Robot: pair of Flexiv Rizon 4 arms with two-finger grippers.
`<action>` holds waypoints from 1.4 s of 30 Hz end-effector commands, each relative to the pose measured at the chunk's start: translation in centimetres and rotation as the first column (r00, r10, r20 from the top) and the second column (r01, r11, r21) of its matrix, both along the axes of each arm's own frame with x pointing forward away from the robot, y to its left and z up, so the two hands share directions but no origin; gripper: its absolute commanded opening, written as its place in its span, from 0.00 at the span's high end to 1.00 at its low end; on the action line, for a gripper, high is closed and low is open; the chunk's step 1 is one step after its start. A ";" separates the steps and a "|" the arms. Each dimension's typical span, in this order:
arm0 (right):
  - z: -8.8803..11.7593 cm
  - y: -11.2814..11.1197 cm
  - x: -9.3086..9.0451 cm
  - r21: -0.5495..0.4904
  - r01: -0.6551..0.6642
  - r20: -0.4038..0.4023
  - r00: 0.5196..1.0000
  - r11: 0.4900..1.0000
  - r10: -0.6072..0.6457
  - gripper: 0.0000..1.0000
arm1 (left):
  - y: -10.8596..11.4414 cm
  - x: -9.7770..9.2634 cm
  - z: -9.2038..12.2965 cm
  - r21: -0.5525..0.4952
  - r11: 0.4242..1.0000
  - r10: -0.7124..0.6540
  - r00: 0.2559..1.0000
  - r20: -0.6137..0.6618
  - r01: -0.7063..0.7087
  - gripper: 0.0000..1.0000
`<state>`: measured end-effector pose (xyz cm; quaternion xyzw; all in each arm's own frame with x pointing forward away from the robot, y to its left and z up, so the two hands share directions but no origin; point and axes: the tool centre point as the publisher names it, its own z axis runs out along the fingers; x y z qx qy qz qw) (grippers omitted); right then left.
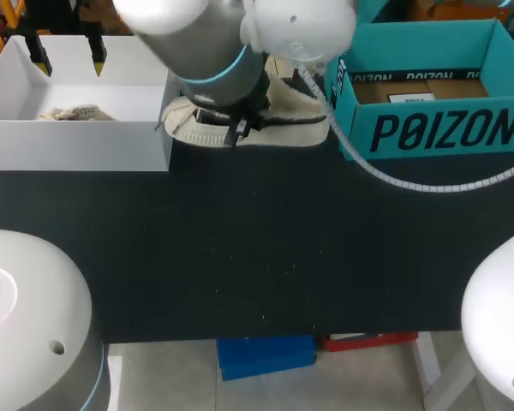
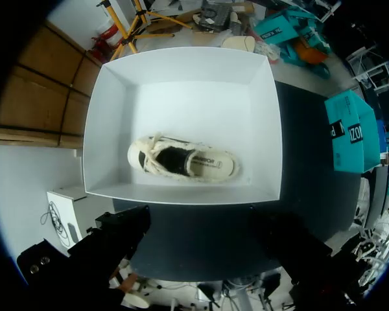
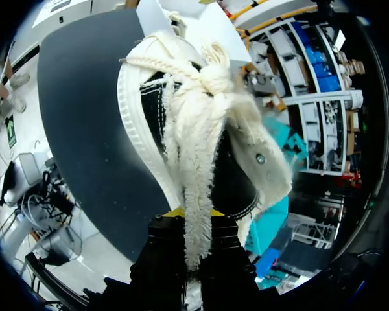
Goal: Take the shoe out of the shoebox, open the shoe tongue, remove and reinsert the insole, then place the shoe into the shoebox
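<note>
Fingers of the right gripper (image 3: 194, 212) pinch nearly closed on what looks like the frayed cream tongue (image 3: 196, 175) of the shoe (image 1: 295, 128), probably to carry the shoe and set it down on the bench. The shoe is held above the dark bench (image 1: 257, 248) between the white shoebox (image 1: 77, 145) and a teal box (image 1: 428, 120). The left gripper (image 1: 68, 58) hangs spread and empty above the shoebox, where a second shoe (image 2: 181, 163) lies; the near wall of the shoebox stands in the way back.

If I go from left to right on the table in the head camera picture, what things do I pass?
white box with a shoe inside → cream shoe held up over the table → teal shoebox
</note>
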<state>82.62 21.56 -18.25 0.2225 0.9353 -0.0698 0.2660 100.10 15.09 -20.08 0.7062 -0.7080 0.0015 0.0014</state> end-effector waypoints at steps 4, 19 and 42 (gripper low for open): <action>-9.2 1.7 -1.4 0.039 0.012 -0.029 1.000 0.999 -0.011 1.00 | 0.0 0.0 0.0 0.002 1.000 0.001 1.000 -0.001 -0.001 0.00; -18.4 0.1 -2.5 -0.035 -0.018 -0.053 0.998 0.999 0.017 1.00 | 0.0 0.0 0.0 0.002 1.000 0.001 1.000 -0.001 -0.001 0.00; -20.3 -1.7 -4.0 -0.027 -0.076 -0.038 0.996 0.997 0.075 0.00 | 0.0 0.0 0.0 0.002 1.000 0.001 1.000 -0.001 -0.001 0.00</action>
